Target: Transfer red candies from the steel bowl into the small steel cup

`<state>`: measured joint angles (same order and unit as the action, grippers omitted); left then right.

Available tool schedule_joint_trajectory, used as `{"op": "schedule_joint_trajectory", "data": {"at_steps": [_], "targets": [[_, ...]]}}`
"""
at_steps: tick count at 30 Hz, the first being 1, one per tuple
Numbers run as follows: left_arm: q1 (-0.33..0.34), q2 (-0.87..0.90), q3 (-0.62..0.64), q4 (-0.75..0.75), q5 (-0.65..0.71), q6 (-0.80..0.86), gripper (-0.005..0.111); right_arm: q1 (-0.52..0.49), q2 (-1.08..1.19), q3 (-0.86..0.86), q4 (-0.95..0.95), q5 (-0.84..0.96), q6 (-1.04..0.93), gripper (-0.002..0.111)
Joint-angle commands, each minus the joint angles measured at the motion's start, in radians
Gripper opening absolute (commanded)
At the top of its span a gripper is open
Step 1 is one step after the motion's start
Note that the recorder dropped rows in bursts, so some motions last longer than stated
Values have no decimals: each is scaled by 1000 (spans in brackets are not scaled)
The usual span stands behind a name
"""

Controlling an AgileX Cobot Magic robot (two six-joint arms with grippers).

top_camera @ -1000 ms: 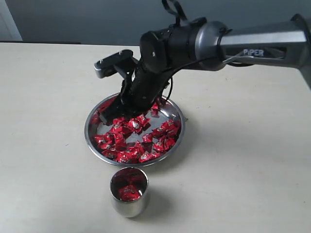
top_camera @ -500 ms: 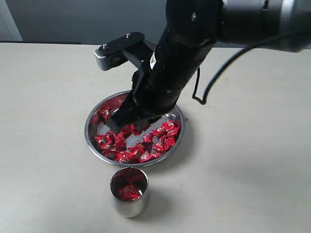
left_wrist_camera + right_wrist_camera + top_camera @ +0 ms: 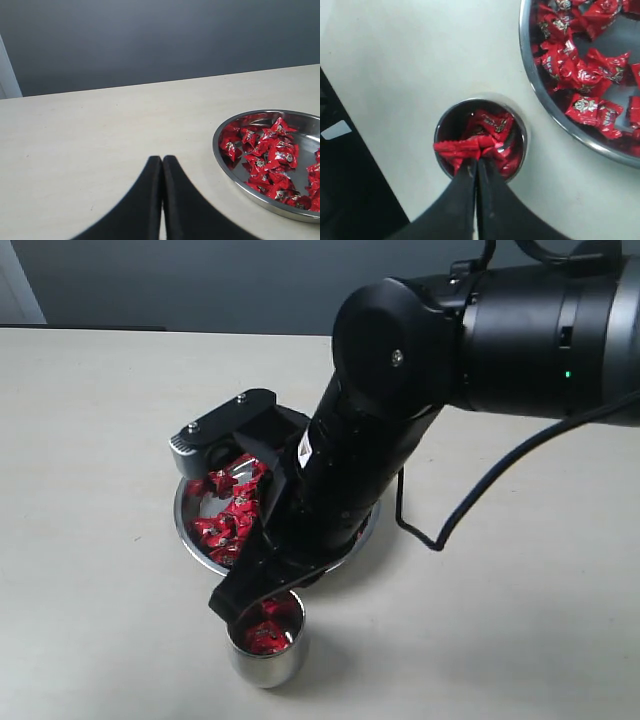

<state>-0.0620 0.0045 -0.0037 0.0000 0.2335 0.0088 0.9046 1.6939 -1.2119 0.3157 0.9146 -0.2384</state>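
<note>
One red candy [image 3: 455,146], lying crosswise, is clenched in my right jaws directly over the small steel cup [image 3: 262,668]; my left jaws idle, clenched empty.

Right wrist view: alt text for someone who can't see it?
The right gripper, shut on a red candy, hangs over the small steel cup holding more candies. The steel bowl of red candies sits beside it.
</note>
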Motion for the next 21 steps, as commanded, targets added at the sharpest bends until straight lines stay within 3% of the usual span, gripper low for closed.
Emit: {"op": "schedule_joint_trajectory", "data": {"at_steps": [1,5,7,11,18,21], "targets": [[-1,-4,4,-5,-3,0,0,3,39,2,2,26,-54,9],[-1,-4,4,-5,-3,0,0,3,66,2,10,22,-58,36],[-1,-4,4,-5,-3,0,0,3,66,2,7,17,-58,41],[-1,-4,4,-5,-3,0,0,3,63,-11,-33,-68,-58,41],[-1,-4,4,-5,-3,0,0,3,106,-20,-45,-545,-58,41],[-1,-4,4,-5,-3,0,0,-7,170,-47,-48,-620,-56,41]]}}
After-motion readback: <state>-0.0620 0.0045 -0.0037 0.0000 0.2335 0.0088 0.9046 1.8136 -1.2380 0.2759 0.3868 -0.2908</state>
